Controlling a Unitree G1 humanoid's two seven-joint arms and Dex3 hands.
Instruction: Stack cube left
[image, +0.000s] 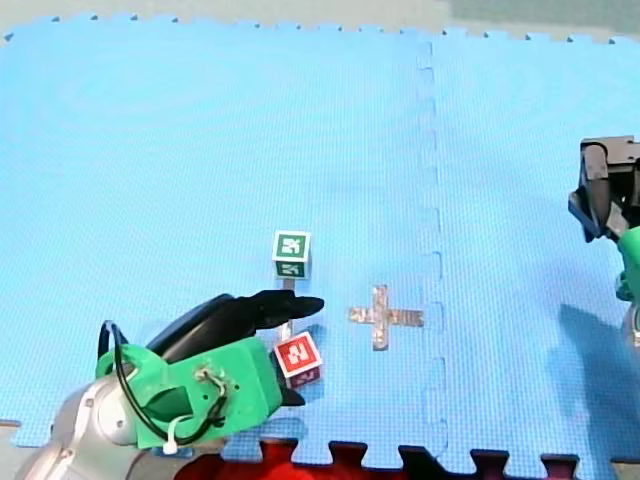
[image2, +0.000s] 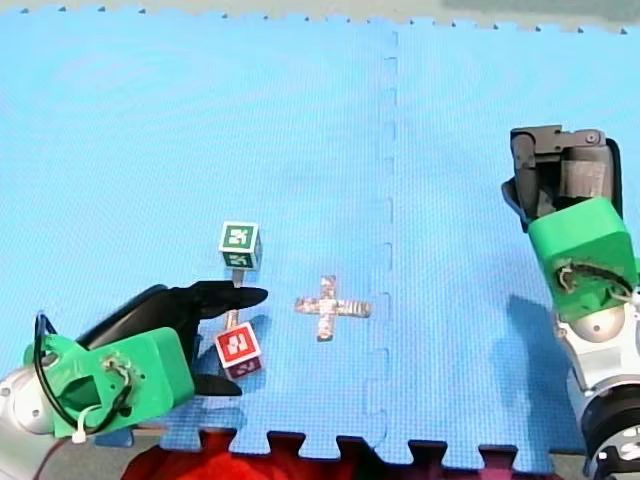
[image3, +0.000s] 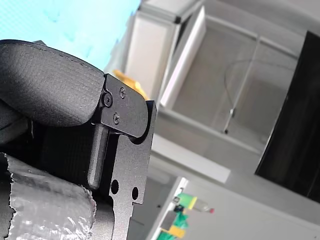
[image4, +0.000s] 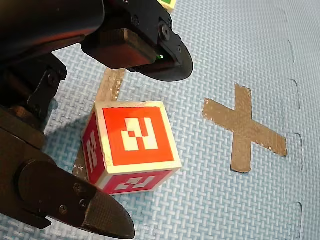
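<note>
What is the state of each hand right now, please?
Left hand: at the red cube; whether it grips cannot be told.
Right hand: open, holding nothing, over the blue mat's right side.

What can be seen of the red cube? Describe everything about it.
The red cube has white-edged faces, each bearing a white blocky marker on red. It looks rigid and smooth. It sits on the blue mat, turned askew, near a tape cross, between the left hand's fingers; one finger stands clear of it.
</note>
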